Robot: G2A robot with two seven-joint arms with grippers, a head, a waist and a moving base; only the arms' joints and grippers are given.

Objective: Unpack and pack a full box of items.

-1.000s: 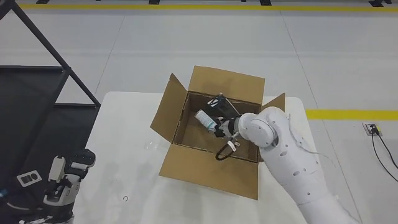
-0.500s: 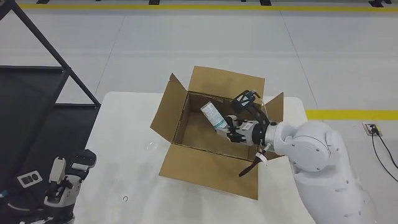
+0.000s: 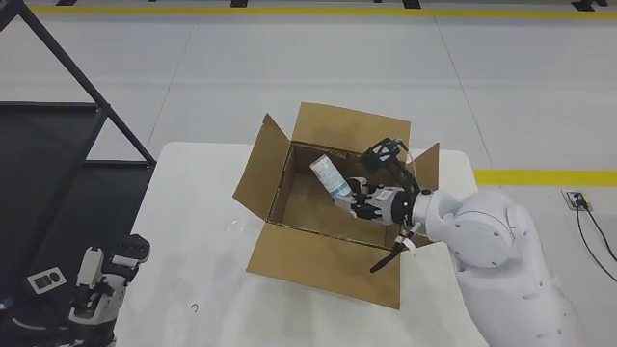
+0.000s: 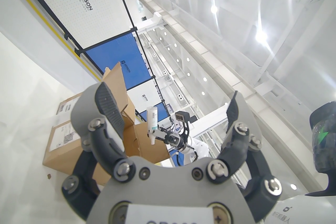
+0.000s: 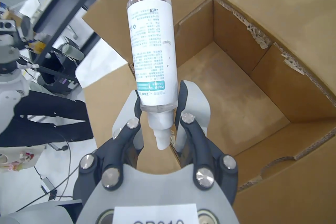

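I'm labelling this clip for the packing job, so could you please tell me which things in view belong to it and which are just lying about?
Job: cardboard box; bottle, held by the right gripper; left gripper, open.
Lying about: black rack; yellow floor line; floor socket.

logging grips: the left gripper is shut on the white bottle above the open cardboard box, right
Wrong arm: the right gripper is shut on the white bottle above the open cardboard box; the right wrist view shows it.
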